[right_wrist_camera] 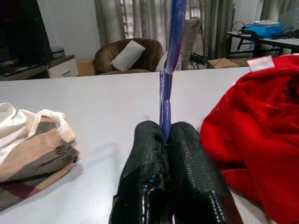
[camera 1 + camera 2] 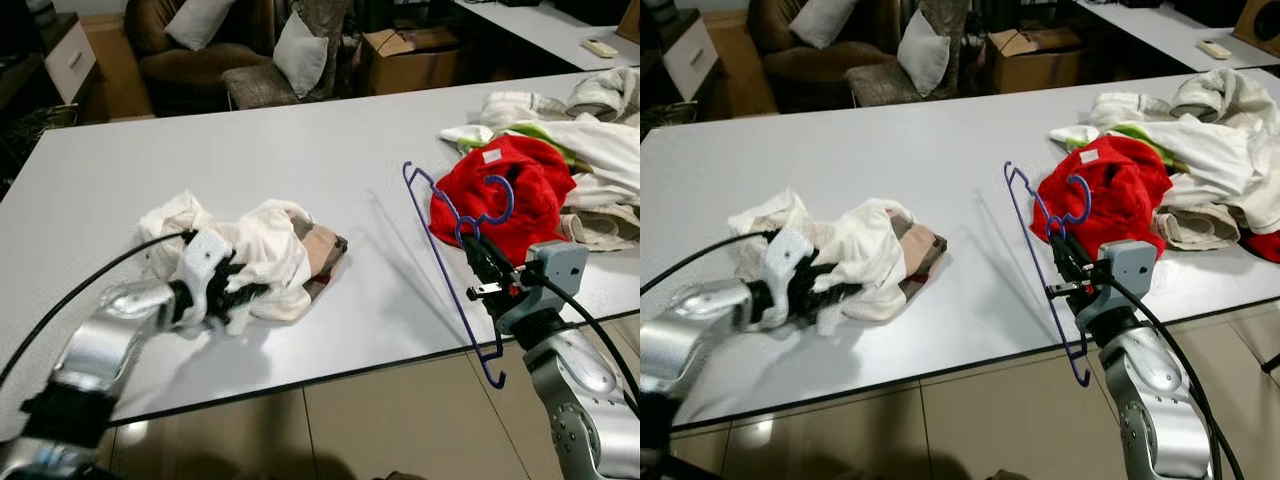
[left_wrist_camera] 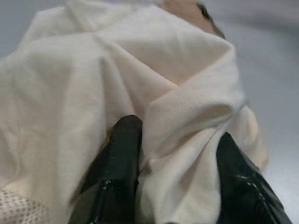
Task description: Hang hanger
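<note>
Right gripper [image 1: 167,140] clamping one blue hanger [image 2: 440,260] over the bench [image 2: 300,150] edge, beside a red garment [image 2: 510,195]. Left gripper [image 3: 175,154] spread, digging into one white shirt [image 2: 260,255]. Getting button and stripe detail from right wrist only.

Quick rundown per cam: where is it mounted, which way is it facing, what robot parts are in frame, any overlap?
Head stereo: looks forward-down over grey table; both silver arms in frame.
Left wrist: along left gripper, fingers in white garment.
Right wrist: along right gripper, shut on blue hanger, facing armchair.
Shared: red garment, hanger, white garment.
</note>
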You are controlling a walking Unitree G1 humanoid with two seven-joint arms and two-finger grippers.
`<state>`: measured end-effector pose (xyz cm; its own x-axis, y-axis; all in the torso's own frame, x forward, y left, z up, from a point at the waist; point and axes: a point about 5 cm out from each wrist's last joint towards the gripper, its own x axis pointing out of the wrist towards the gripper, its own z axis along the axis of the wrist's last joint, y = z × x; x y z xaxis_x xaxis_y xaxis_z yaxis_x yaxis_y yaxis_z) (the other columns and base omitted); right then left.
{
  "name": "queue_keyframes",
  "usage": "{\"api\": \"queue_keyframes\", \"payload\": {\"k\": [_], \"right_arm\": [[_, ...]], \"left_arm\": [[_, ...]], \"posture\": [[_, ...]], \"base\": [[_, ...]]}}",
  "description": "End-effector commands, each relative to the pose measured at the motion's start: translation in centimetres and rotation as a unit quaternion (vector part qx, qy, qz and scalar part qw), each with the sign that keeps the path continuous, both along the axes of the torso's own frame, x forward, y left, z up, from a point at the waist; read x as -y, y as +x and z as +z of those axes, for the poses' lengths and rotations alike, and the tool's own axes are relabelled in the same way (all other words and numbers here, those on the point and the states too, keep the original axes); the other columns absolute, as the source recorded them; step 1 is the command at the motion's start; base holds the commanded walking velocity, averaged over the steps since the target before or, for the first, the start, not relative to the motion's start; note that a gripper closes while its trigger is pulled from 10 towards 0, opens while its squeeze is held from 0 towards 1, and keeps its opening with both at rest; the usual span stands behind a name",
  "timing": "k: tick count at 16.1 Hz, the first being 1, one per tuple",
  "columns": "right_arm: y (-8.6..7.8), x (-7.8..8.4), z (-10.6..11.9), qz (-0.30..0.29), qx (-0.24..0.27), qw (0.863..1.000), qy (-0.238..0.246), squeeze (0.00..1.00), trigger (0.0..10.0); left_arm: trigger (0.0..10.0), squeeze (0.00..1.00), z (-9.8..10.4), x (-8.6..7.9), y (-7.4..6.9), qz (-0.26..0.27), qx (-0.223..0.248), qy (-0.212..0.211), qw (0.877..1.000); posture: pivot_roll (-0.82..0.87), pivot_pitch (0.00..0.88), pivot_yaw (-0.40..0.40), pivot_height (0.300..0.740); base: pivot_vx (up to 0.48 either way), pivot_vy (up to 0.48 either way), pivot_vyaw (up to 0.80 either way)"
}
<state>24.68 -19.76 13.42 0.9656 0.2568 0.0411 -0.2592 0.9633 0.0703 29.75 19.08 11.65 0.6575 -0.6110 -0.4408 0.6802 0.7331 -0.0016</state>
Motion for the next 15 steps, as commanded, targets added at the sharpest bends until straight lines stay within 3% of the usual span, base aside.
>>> {"api": "queue_keyframes", "payload": {"k": [1,4,5,6,7,9,10,12,13,15], "right_arm": [[0.3,-0.3,0.4,0.007,0.005,1.000,0.003,0.00,10.0],[0.5,-0.4,0.5,0.013,0.007,1.000,0.001,0.00,10.0],[0.6,-0.3,0.6,0.011,0.008,1.000,-0.001,0.00,10.0],[0.7,-0.3,0.6,0.010,0.008,1.000,-0.002,0.00,10.0],[0.8,-0.1,0.7,0.005,0.012,1.000,-0.004,0.00,10.0],[1.0,0.1,1.0,-0.001,0.018,1.000,-0.003,0.00,10.0],[1.0,0.1,1.1,-0.001,0.018,1.000,-0.004,0.00,10.0],[0.9,0.2,1.0,-0.001,0.017,1.000,-0.007,0.00,10.0],[1.0,0.2,1.0,0.000,0.016,1.000,-0.008,0.00,10.0],[1.1,0.2,1.1,0.002,0.017,1.000,-0.008,0.00,10.0]], "left_arm": [[0.0,0.00,0.4,-0.4,0.6,0.028,-0.001,-0.014,1.000],[0.0,0.00,0.7,0.0,2.8,0.100,-0.005,-0.071,0.992],[0.0,0.00,1.7,0.0,4.2,0.145,0.012,-0.123,0.982],[0.0,0.00,2.1,0.0,4.7,0.162,0.017,-0.148,0.976],[0.0,0.00,3.4,-0.6,6.0,0.222,0.045,-0.198,0.954],[0.0,0.00,4.2,-2.8,7.2,0.302,0.093,-0.158,0.936],[0.0,0.00,4.2,-3.2,7.2,0.310,0.091,-0.154,0.934],[0.0,0.00,3.2,-3.5,6.8,0.302,0.072,-0.124,0.942],[10.0,0.00,2.7,-3.8,6.7,0.307,0.074,-0.098,0.944],[10.0,0.00,3.2,-4.2,6.7,0.302,0.109,-0.093,0.942]], "posture": [[-0.10,0.000,0.024,0.740],[-0.11,0.000,0.019,0.740],[-0.11,0.000,0.018,0.740],[-0.11,0.000,0.018,0.740],[-0.11,0.000,0.018,0.740],[-0.12,0.000,0.021,0.740],[-0.12,0.000,0.021,0.740],[-0.12,0.000,0.016,0.740],[-0.12,0.000,0.015,0.740],[-0.12,0.000,0.009,0.740]], "base": [[0.000,0.000,0.00],[0.000,0.000,0.00],[0.000,0.000,0.00],[0.000,0.000,0.00],[0.000,0.000,0.00],[0.000,0.000,0.00],[0.000,0.000,0.00],[0.000,0.000,0.00],[0.000,0.000,0.00],[0.000,0.000,0.00]]}}
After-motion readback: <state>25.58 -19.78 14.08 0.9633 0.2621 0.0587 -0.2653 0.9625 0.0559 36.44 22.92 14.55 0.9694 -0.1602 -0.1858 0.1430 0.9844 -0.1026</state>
